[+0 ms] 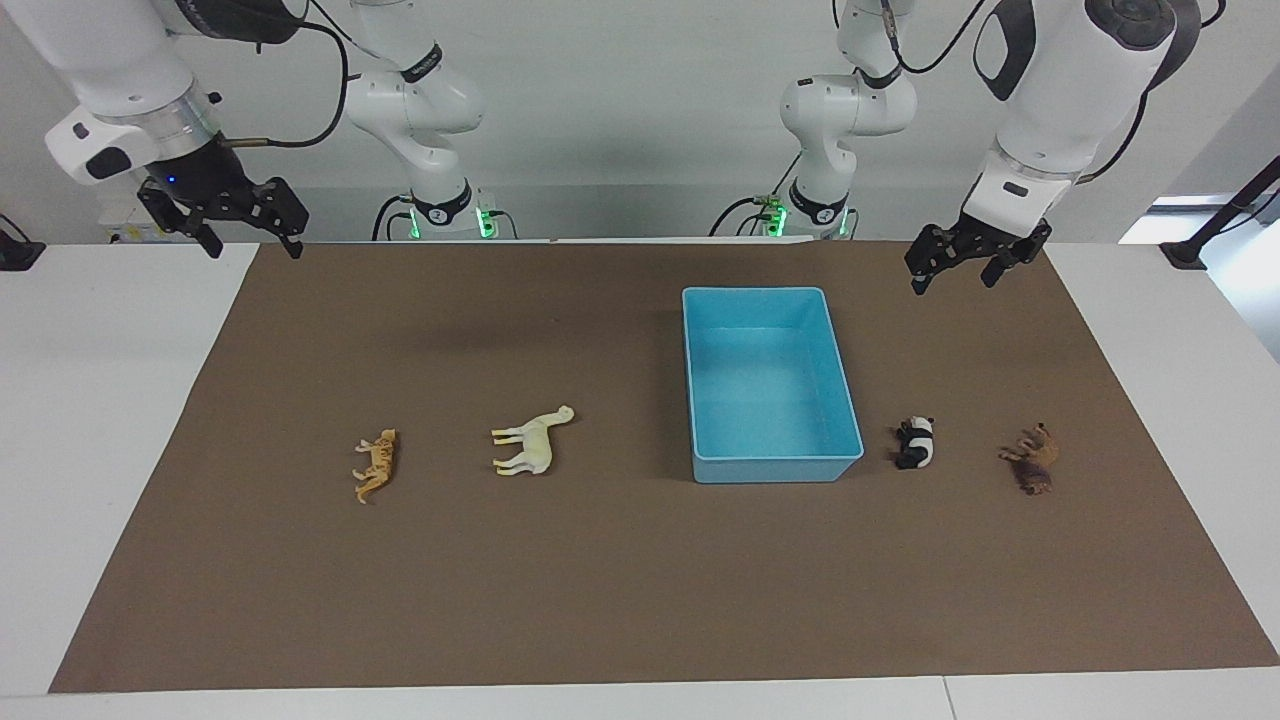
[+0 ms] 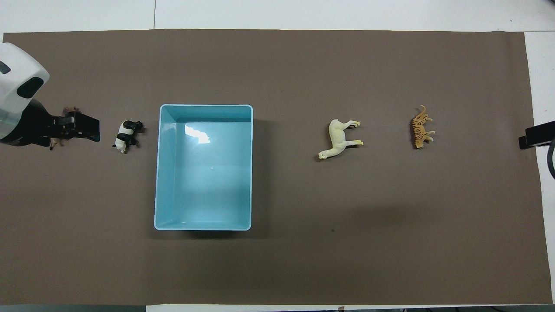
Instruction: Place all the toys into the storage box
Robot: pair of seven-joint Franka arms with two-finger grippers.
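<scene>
The light blue storage box (image 1: 775, 468) (image 2: 204, 105) stands empty on the mat. Several toys lie on their sides in a row. The panda (image 1: 915, 443) (image 2: 127, 135) and the dark brown animal (image 1: 1035, 458) lie toward the left arm's end. The cream horse (image 1: 530, 442) (image 2: 340, 138) and the orange cat (image 1: 377, 464) (image 2: 421, 128) lie toward the right arm's end. My left gripper (image 1: 955, 280) (image 2: 76, 130) hangs open and high, and in the overhead view it covers most of the brown animal (image 2: 69, 110). My right gripper (image 1: 253, 248) (image 2: 535, 136) hangs open over the mat's corner, holding nothing.
A brown mat (image 1: 600, 580) covers most of the white table (image 1: 100, 400). Black stands sit at the table's corners near the robots (image 1: 20, 255) (image 1: 1190, 255).
</scene>
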